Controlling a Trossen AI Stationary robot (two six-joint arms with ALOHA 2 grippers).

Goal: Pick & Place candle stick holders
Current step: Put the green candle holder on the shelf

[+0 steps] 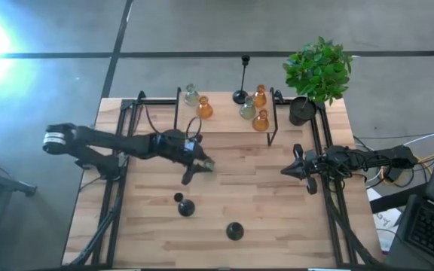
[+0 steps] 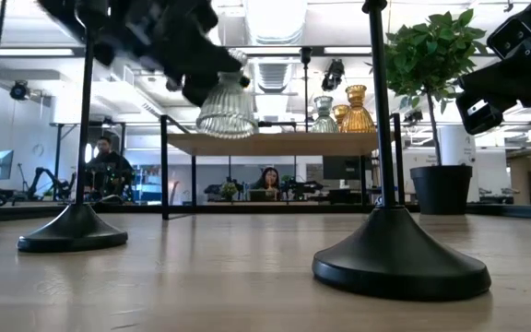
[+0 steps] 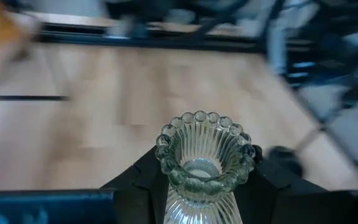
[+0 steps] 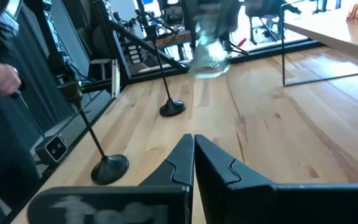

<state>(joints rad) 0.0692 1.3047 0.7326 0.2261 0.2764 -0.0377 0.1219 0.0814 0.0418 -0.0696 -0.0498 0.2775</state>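
A wooden shelf (image 1: 224, 128) spans the far side of the table (image 1: 277, 226), already carrying amber and clear holders; a tall black stemmed one (image 1: 241, 94) stands at its far edge. Over mid-table, the left gripper (image 1: 200, 167) is clamped on a clear ribbed glass holder (image 2: 226, 109), carried well above the boards. Two black stemmed holders (image 1: 186, 207) (image 1: 234, 230) wait near the front edge. The right gripper (image 1: 298, 167), fingers pressed together and empty, idles at the right side. Setting this one down well likely means keeping it upright, clearing the shelf's front rail, and choosing a gap apart from the glass already there.
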